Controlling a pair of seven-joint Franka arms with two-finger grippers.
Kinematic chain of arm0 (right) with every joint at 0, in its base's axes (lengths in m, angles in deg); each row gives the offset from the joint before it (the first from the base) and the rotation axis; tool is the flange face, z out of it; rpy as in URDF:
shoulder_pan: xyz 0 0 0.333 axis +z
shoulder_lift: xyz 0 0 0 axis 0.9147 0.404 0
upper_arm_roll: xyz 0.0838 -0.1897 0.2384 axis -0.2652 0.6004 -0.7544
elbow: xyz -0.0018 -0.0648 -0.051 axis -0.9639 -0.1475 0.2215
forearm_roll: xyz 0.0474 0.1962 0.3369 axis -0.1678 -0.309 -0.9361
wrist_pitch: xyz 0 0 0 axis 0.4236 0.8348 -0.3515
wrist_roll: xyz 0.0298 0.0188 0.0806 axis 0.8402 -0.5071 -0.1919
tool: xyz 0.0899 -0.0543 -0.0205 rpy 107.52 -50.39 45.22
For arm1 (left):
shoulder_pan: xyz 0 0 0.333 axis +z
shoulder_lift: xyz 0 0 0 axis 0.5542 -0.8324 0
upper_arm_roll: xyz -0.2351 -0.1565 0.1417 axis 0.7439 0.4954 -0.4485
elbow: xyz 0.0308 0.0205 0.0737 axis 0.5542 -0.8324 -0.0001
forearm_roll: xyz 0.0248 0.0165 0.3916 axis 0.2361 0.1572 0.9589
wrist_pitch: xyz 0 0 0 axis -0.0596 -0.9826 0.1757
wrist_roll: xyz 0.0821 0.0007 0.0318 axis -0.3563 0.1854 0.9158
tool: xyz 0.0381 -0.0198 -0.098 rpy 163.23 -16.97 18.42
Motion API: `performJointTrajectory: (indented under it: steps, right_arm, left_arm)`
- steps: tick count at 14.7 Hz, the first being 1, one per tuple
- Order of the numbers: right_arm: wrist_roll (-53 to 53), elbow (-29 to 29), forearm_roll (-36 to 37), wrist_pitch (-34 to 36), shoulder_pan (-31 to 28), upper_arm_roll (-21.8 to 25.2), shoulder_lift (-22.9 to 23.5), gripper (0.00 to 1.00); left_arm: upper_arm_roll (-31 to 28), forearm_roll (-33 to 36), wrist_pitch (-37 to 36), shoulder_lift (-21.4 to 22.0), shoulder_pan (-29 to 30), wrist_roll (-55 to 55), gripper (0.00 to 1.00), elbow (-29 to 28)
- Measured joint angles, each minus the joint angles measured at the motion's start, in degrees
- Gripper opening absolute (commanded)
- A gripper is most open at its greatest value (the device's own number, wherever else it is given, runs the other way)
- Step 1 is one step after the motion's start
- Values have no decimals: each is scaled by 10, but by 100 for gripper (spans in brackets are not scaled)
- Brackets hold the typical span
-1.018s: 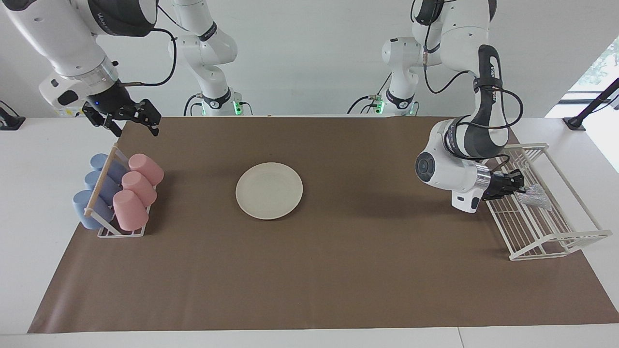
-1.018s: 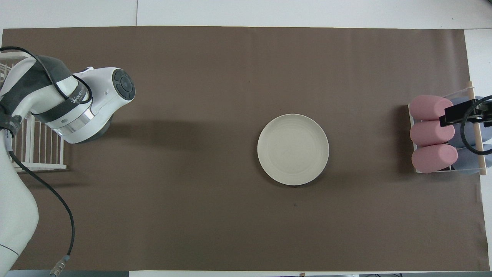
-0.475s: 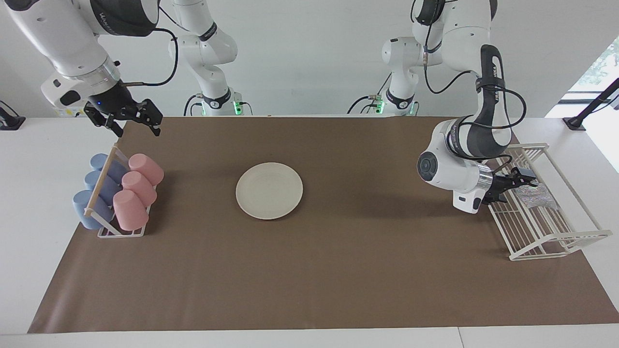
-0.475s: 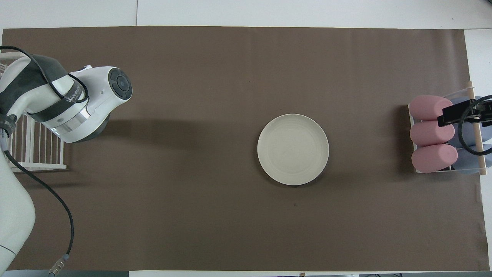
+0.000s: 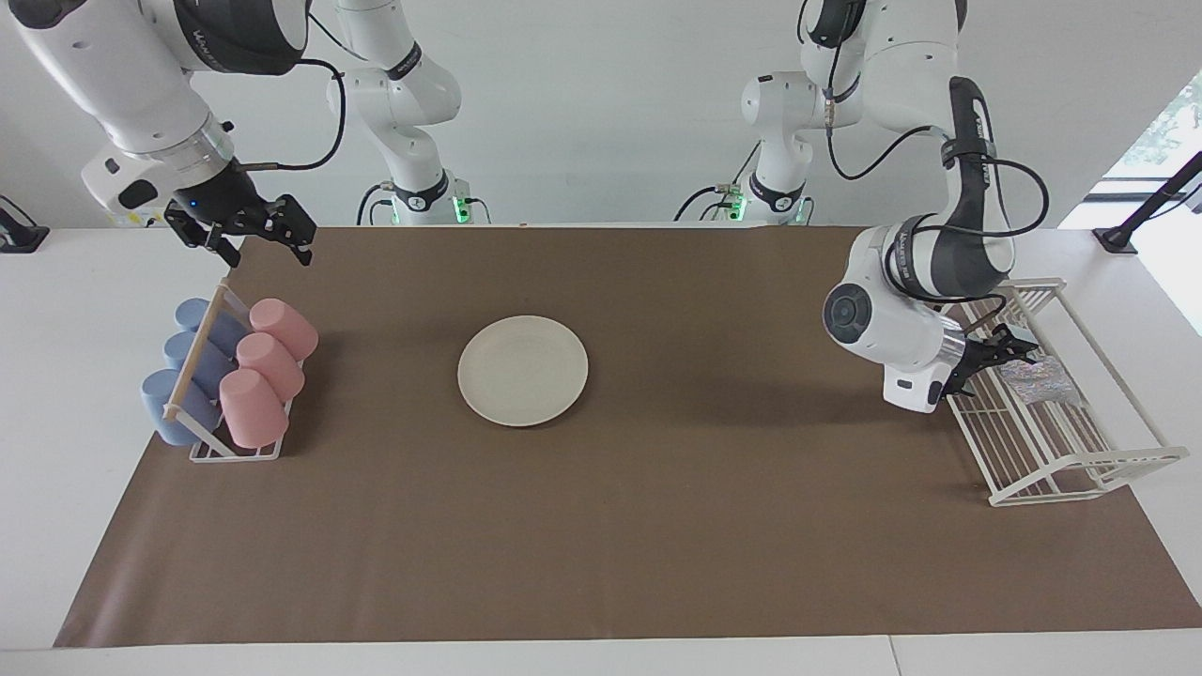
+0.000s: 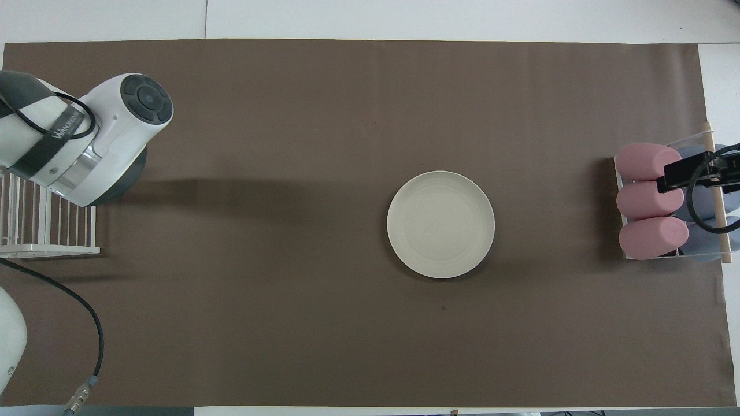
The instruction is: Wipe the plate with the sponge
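The cream-white plate (image 5: 523,370) lies bare near the middle of the brown mat and also shows in the overhead view (image 6: 440,224). The silvery mesh sponge (image 5: 1034,378) lies in the white wire rack (image 5: 1080,469) at the left arm's end of the table. My left gripper (image 5: 1017,345) is open and empty, just above the rack beside the sponge. In the overhead view the left arm's wrist hides both the gripper and the sponge. My right gripper (image 5: 265,246) is open and empty. It waits in the air over the mat's edge by the cup rack.
A rack of pink cups (image 5: 268,368) and blue cups (image 5: 183,376) stands at the right arm's end of the table (image 6: 650,208). One finger (image 6: 685,172) of the right gripper shows over it. The wire rack's corner (image 6: 52,249) shows under the left arm.
My left gripper was at the sponge. Its fingers have spread and it has lifted away from it. The sponge stays in the rack. The right gripper has barely moved.
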Motion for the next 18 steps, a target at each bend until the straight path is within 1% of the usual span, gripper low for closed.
performJointTrajectory:
  steps: [2, 4, 6, 8, 9, 12, 14, 16, 18]
  right_arm:
    - [0, -2, 0, -7, 0, 0, 0, 100]
    - [0, -4, 0, -7, 0, 0, 0, 100]
    - [0, -5, 0, -8, 0, 0, 0, 100]
    - [-2, -5, 0, -7, 0, 0, 0, 100]
    - [-2, -5, 0, -7, 0, 0, 0, 100]
    - [-3, -6, 0, -7, 0, 0, 0, 100]
    - [-3, -6, 0, -7, 1, -1, 0, 100]
    - [-3, -6, 0, -7, 1, -1, 0, 100]
    - [-3, -6, 0, -7, 1, -1, 0, 100]
  left_arm:
    - [-1, -86, 0, 24, 10, -23, 100, 19]
    - [-1, -160, 0, 44, 15, -30, 100, 24]
    - [-2, -254, -3, 67, 26, -54, 100, 25]
    - [-2, -334, -22, 95, 42, -86, 100, 26]
    - [-3, -357, -41, 110, 47, -100, 100, 26]
    - [2, -393, -107, 148, 49, -120, 100, 26]
    - [5, -407, -135, 165, 48, -124, 100, 26]
    - [5, -412, -147, 174, 44, -126, 100, 24]
    - [-1, -414, -147, 175, 28, -127, 100, 22]
